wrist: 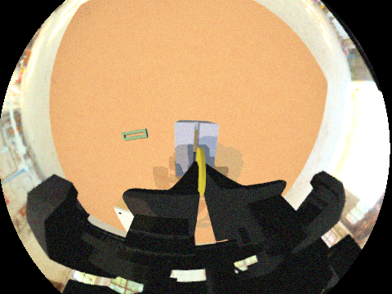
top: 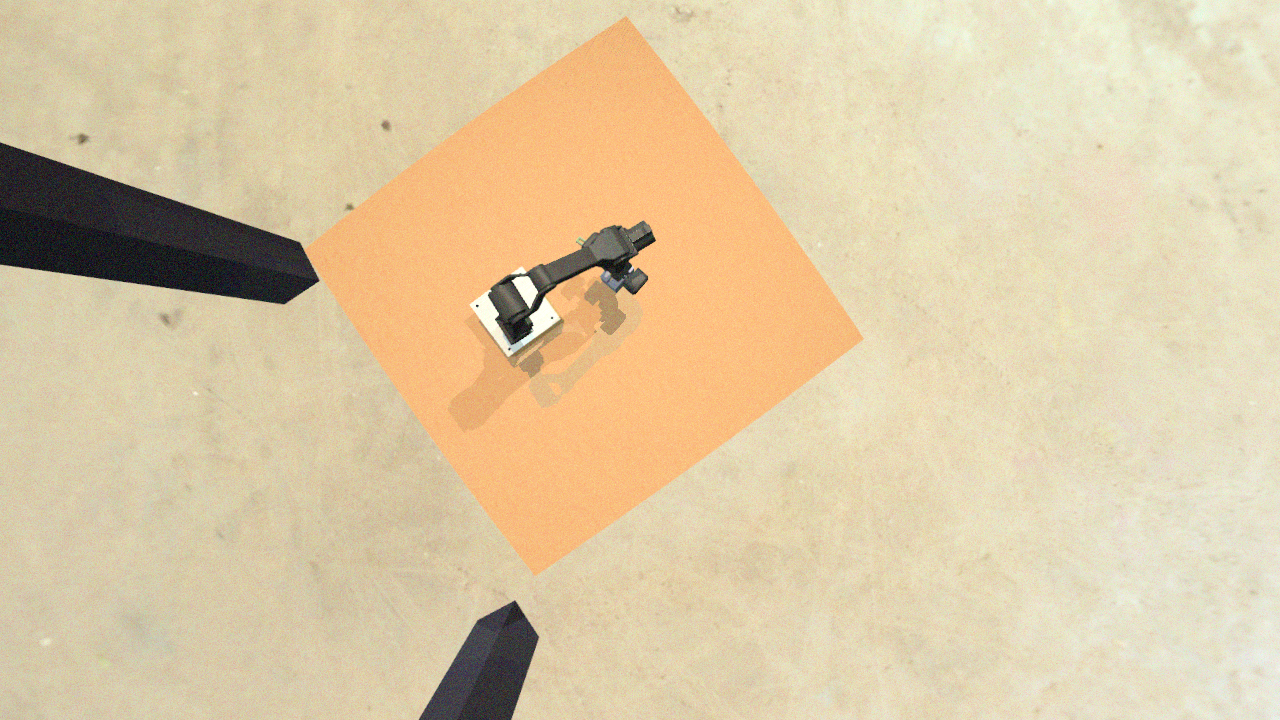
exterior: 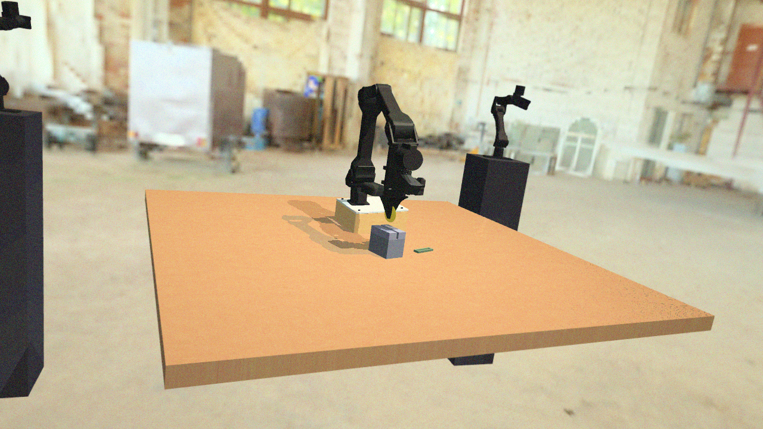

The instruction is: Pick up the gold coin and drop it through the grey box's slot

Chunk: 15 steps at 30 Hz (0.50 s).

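My gripper (exterior: 390, 211) (wrist: 198, 165) is shut on the gold coin (exterior: 391, 214) (wrist: 201, 173), which it holds edge-on and upright. It hangs a little above the grey box (exterior: 387, 240) (wrist: 196, 139) (top: 612, 279), whose lid shows a narrow dark slot running in line with the coin in the wrist view. The dark-green holder (exterior: 422, 249) (wrist: 135, 135) lies empty on the table to the side of the box. In the overhead view the wrist hides most of the box and the coin.
The arm's base (exterior: 358, 212) (top: 519, 329) sits on a pale block just behind the box on the orange table (exterior: 320, 298) (top: 626, 447). Dark pillars (exterior: 493, 189) (exterior: 18, 250) stand off the table's edges.
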Each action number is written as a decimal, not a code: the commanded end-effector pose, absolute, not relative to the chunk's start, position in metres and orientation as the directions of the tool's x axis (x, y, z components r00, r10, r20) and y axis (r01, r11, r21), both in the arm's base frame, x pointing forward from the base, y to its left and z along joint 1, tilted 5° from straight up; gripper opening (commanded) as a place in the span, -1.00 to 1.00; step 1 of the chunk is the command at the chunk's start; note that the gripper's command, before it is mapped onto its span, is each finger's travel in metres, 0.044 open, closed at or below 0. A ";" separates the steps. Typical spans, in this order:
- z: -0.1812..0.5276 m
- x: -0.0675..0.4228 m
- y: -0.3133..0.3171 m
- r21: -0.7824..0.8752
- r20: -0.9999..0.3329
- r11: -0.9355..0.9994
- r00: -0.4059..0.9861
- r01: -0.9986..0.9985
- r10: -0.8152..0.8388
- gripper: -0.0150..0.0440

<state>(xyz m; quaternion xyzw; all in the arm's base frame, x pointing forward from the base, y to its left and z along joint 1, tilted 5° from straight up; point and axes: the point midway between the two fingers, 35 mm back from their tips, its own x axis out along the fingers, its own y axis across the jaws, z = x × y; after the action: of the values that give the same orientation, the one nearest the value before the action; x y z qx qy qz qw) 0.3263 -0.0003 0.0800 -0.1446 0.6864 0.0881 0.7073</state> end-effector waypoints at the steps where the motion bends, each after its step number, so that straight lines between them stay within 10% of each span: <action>1: 0.083 0.329 0.000 -0.087 -0.996 0.941 0.050 -0.328 -0.074 -0.49; 15: 0.081 0.327 0.000 -0.083 -0.996 0.942 0.042 -0.325 -0.074 -0.49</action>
<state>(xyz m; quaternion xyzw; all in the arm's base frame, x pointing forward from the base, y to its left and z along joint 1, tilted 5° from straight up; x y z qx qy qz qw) 0.3273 0.0005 0.0814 -0.1456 0.6859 0.0891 0.7074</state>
